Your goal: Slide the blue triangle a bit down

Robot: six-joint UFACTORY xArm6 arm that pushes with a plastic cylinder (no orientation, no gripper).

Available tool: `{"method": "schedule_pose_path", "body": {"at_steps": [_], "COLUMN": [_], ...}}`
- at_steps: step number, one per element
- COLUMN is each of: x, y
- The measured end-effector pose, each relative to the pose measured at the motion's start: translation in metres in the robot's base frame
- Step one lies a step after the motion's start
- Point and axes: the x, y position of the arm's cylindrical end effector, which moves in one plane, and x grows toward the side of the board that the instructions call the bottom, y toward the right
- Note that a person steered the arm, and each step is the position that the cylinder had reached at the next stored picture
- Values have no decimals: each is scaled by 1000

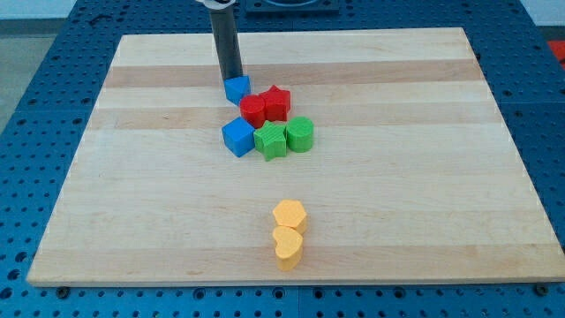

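— Where is my tip (232,79) right now?
— Low at the counter's far side, toward the view's top, left of centre.
— And the rod?
— Dark, near upright, leaning slightly left as it rises out of frame.

A robotics lab bench. A pale wooden board (371,221) lies on a blue metal plate (35,106) drilled with a regular grid of holes, the kind used for bolting down fixtures; it shows past the board's left, right and bottom edges. Small coloured plastic blocks sit on the board.
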Motion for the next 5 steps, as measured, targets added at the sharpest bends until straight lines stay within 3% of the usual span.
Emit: {"method": "schedule_pose_path", "body": {"at_steps": [5], "x": [15], "y": [13]}}
